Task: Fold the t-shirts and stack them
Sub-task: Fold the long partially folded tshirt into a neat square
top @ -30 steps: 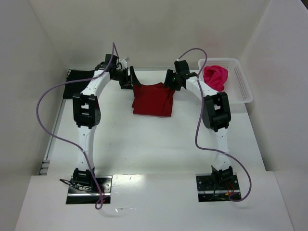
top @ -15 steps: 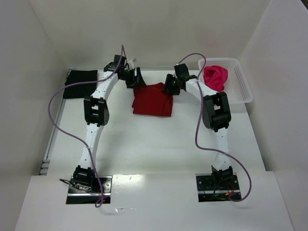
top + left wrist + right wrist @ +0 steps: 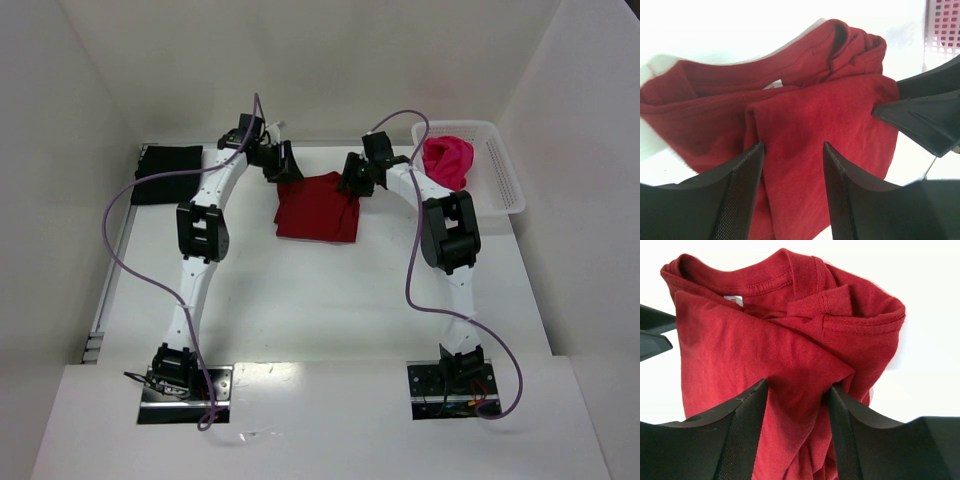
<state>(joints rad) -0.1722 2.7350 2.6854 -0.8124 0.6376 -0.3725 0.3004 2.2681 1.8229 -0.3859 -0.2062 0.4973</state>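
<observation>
The dark crimson t-shirt (image 3: 318, 207) lies roughly folded at the back middle of the table, its collar and a bunched sleeve showing in the right wrist view (image 3: 790, 330). My left gripper (image 3: 284, 166) is at its far left corner, open, with flat cloth (image 3: 805, 125) between its fingers (image 3: 742, 195). My right gripper (image 3: 353, 178) is at the far right corner, fingers (image 3: 850, 435) apart with creased cloth between them. The magenta-pink t-shirt (image 3: 447, 160) is bunched in the basket. The black t-shirt (image 3: 166, 172) lies folded at the far left.
The white lattice basket (image 3: 503, 178) stands at the back right, its wall also visible in the left wrist view (image 3: 942, 22). White walls close the back and both sides. Purple cables loop over both arms.
The left arm has swung right, bringing its gripper onto the crimson shirt's far left corner. The right gripper has shifted slightly down and left. The shirt has barely moved.
</observation>
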